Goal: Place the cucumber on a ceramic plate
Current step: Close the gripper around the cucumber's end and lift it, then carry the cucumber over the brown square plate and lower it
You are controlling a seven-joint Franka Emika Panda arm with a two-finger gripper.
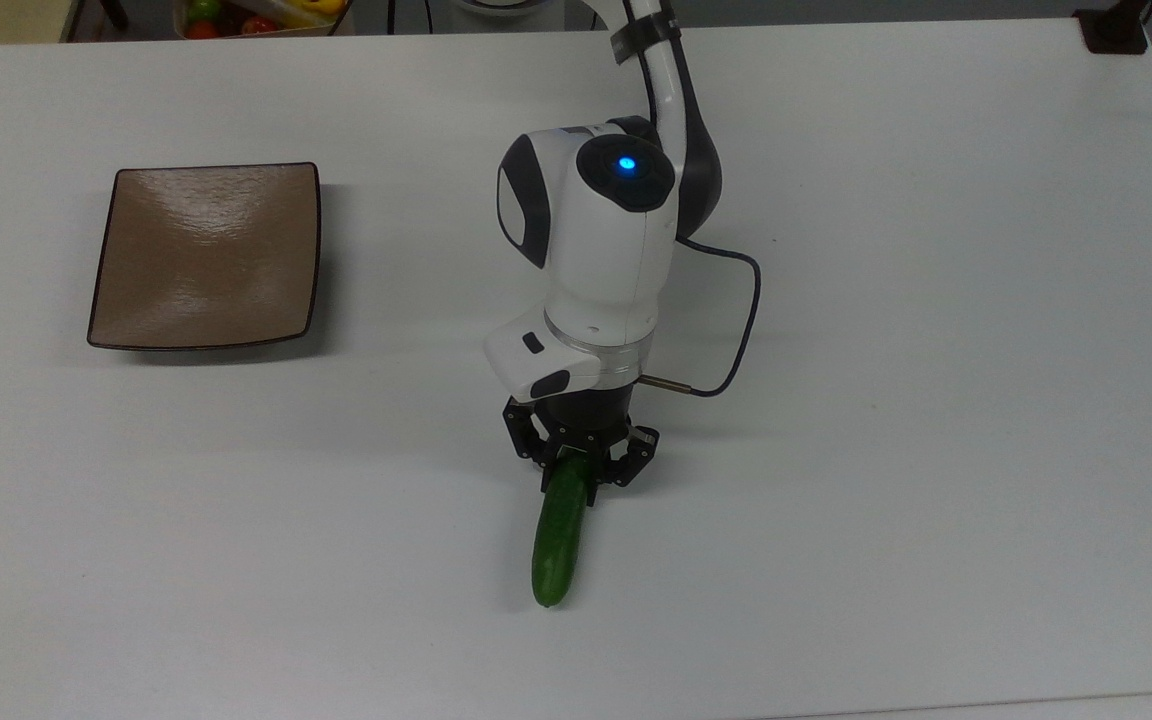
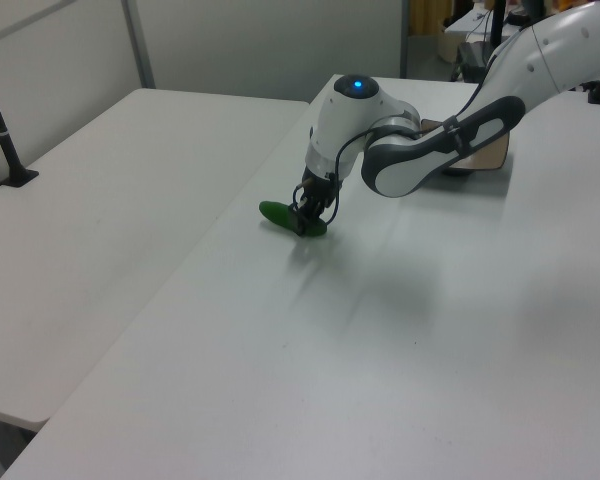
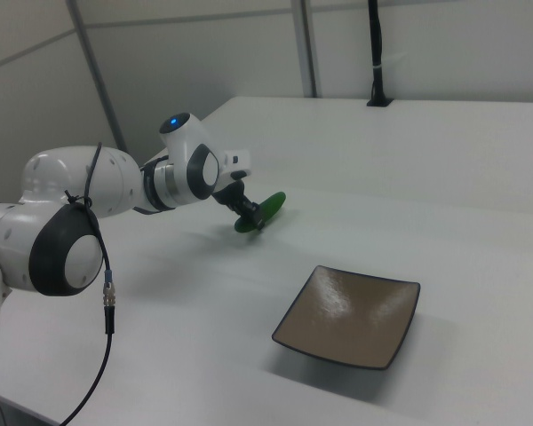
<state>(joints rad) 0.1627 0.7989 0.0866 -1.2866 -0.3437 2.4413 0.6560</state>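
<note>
The gripper (image 1: pixel 581 474) has its two fingers closed around one end of the cucumber (image 1: pixel 556 542), and in the right view the free end of the cucumber (image 3: pixel 261 212) tilts upward, so it looks just lifted off the white table (image 1: pixel 936 300); in the left view the cucumber (image 2: pixel 283 215) hangs low over the tabletop. So the grasp seems done and the lift barely begun. What is left is the carry across to the ceramic plate (image 1: pixel 206 255), which sits bare and well apart toward the top view's left, and then the lowering and release into its shallow dip. Since the hold is at one end and not the middle, the cucumber may swing or droop on the way. The table is a plain matte white with nothing between cucumber and plate. A second white table (image 2: pixel 100 200) stands alongside on the left view's left, pale partition walls close in the space behind it, and a tray of colourful produce (image 1: pixel 256 15) sits beyond the far edge in the top view.
</note>
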